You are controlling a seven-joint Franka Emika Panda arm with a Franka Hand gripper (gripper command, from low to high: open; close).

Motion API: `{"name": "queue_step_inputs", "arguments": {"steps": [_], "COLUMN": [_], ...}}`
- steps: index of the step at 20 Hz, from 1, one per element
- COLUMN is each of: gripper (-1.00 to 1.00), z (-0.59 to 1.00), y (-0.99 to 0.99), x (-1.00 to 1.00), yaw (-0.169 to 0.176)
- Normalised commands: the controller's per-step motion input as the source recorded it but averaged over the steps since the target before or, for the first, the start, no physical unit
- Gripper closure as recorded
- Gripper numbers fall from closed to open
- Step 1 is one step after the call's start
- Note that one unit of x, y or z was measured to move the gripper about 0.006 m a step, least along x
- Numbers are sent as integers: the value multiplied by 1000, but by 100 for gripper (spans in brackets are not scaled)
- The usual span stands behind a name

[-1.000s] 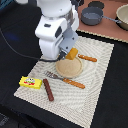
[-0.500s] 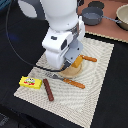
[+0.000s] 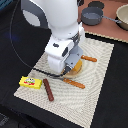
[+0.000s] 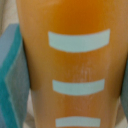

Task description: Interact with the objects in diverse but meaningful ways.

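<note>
Black tabletop carries a pale striped mat (image 3: 95,95). Nearest on it lie a yellow packet (image 3: 30,82) and, just beside, a dark sausage (image 3: 48,89). Behind them the gripper (image 3: 71,68) is down over the orange bread loaf (image 3: 76,67); the wrist view shows the loaf (image 4: 75,65) filling the space between the fingers (image 4: 11,75), which they hold gripped. Grey pots (image 3: 92,16) stand farthest back.
</note>
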Motion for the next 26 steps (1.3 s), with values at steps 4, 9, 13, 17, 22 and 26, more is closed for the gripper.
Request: {"name": "queue_step_inputs", "arguments": {"steps": [4,9,13,17,22,26], "gripper": [-100,-100,-100,-100,-100,-100], "z": [838,1000,799,506,316,56], "y": [208,247,-149,-527,-690,-843], "x": [369,115,-234,-561,-491,-269], "yaw": [-2,0,0,0,0,-3]}}
